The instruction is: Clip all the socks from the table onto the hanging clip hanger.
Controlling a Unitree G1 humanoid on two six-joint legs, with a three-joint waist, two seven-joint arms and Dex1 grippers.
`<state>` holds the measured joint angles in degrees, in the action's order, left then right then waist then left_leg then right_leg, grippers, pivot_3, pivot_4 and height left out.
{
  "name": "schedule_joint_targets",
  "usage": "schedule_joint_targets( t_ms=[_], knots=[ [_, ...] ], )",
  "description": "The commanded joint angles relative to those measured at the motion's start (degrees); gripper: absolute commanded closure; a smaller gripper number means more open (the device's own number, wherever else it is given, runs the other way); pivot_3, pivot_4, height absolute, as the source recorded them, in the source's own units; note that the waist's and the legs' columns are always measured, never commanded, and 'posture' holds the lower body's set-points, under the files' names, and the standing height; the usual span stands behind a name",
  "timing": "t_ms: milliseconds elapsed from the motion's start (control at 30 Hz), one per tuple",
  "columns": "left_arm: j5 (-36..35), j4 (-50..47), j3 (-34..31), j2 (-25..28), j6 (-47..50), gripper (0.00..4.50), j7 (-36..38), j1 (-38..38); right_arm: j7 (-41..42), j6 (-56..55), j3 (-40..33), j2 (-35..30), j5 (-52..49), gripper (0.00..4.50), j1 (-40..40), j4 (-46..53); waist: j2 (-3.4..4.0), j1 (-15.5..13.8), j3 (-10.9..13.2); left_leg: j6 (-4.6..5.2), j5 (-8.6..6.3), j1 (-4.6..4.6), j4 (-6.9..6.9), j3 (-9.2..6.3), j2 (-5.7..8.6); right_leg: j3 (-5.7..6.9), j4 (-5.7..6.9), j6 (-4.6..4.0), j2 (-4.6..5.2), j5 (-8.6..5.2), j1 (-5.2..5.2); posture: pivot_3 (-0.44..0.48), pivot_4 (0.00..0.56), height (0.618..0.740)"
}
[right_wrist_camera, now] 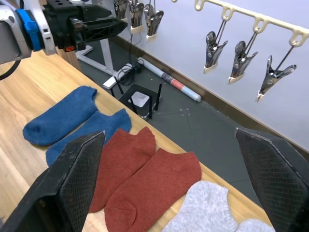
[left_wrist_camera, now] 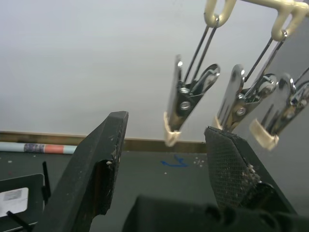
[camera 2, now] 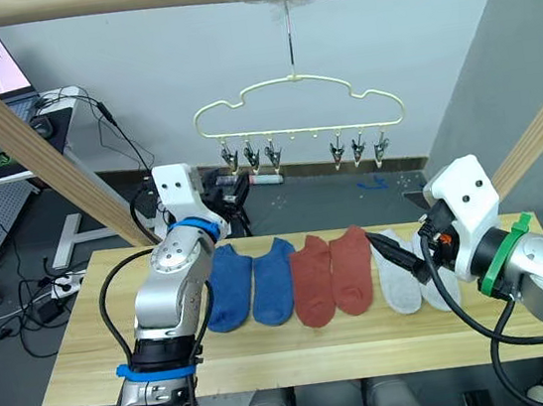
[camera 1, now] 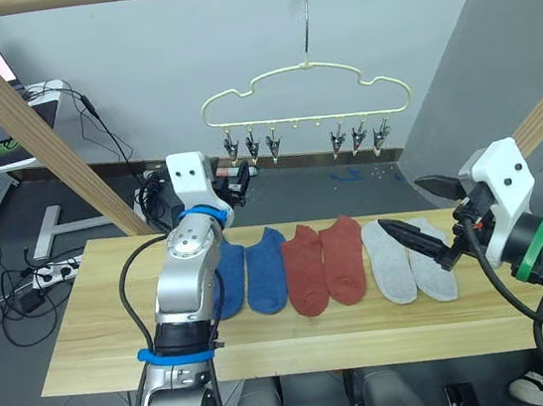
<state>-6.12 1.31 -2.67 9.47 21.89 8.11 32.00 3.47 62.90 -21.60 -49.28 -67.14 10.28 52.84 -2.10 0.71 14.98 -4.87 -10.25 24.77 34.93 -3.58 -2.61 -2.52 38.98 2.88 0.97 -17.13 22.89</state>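
matt knit cloth socks point(camera 1: 305, 269) on grainy wood table point(camera 1: 99, 336) (planks); shiny metal clips point(left_wrist_camera: 186, 99), cross-hatched black fingers point(right_wrist_camera: 273, 176).

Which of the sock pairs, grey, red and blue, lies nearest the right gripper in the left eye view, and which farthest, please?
From the right gripper:
1. Grey socks, at the table's right end, just under the fingertips.
2. Red socks, in the middle of the row.
3. Blue socks, on the left, beside the left arm.
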Motion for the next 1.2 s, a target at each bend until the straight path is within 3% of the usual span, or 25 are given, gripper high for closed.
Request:
schedule_joint_targets(
  t_ms=[33, 233, 1200],
  knots=[
    [0.7, 1.0, 0.2, -0.9, -2.5, 1.66, -0.9, 2.3, -2.7, -1.7, -0.1, -2.2, -3.3, 0.00, 2.5, 1.9, 0.02, 0.4, 0.1, 0.00, 0.00, 0.00, 0.00, 0.00, 0.00, 0.00, 0.00, 0.00, 0.00, 0.00, 0.00, -0.076, 0.299, 0.740],
    [1.6, 3.4, -0.2, -2.2, -4.5, 1.66, -3.3, 4.2, -6.1, -3.1, 1.4, -4.9, -7.1, 0.00, 5.6, 0.5, -0.05, 1.1, 0.4, 0.00, 0.00, 0.02, -0.01, 0.00, 0.00, 0.01, 0.00, 0.01, 0.00, 0.00, 0.02, -0.077, 0.299, 0.740],
    [-0.1, 0.5, -2.4, -3.1, -1.0, 1.66, -5.2, 8.1, -9.8, -8.9, 3.1, -8.4, -9.5, 0.00, 0.0, 0.7, -0.17, 1.1, 1.2, 0.00, 0.00, 0.13, -0.02, 0.03, 0.00, -0.02, -0.01, 0.04, 0.00, -0.01, 0.17, -0.070, 0.304, 0.740]
  ],
)
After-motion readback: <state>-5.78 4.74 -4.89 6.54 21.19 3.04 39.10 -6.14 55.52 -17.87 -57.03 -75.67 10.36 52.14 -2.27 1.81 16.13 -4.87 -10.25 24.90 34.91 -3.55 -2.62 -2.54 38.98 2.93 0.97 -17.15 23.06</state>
